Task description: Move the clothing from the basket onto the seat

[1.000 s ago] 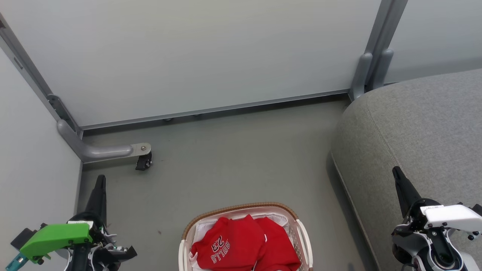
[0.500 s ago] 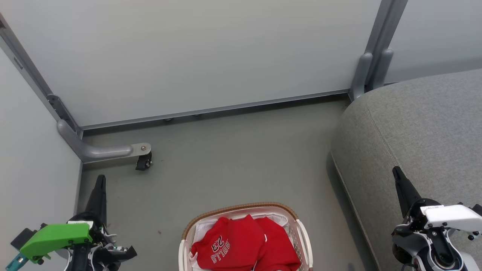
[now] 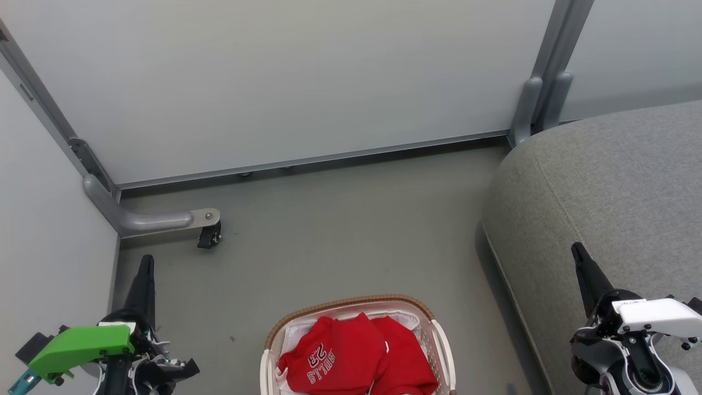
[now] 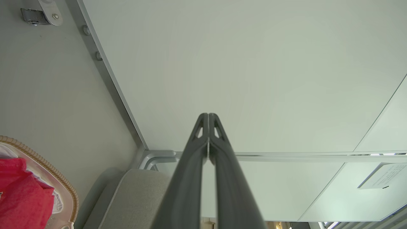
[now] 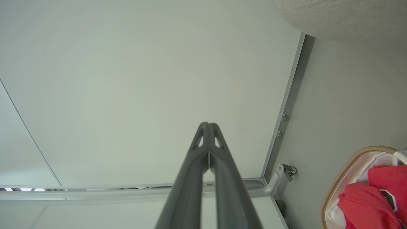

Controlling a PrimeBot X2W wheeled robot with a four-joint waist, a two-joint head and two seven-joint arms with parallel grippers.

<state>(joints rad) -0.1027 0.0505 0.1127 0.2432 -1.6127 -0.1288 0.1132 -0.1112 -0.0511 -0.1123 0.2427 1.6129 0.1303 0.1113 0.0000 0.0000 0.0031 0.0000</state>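
Note:
Red clothing (image 3: 356, 356) with white "BULLS 23" lettering lies bunched in the white basket (image 3: 345, 304) with a brown woven rim, at the bottom middle of the head view. The grey seat (image 3: 614, 186) rises on the right. My left gripper (image 3: 146, 262) points up at the lower left, well left of the basket, shut and empty. My right gripper (image 3: 577, 250) hangs over the seat's front part, shut and empty. The wrist views show the left gripper (image 4: 208, 115) and the right gripper (image 5: 207, 123) with tips pressed together, with the clothing (image 4: 22, 197) (image 5: 372, 203) at an edge.
Pale partition walls (image 3: 285, 77) close the back and left. A grey metal foot with a black caster (image 3: 208, 236) juts from the left corner onto the floor. Bare grey floor (image 3: 340, 236) lies between the walls, basket and seat.

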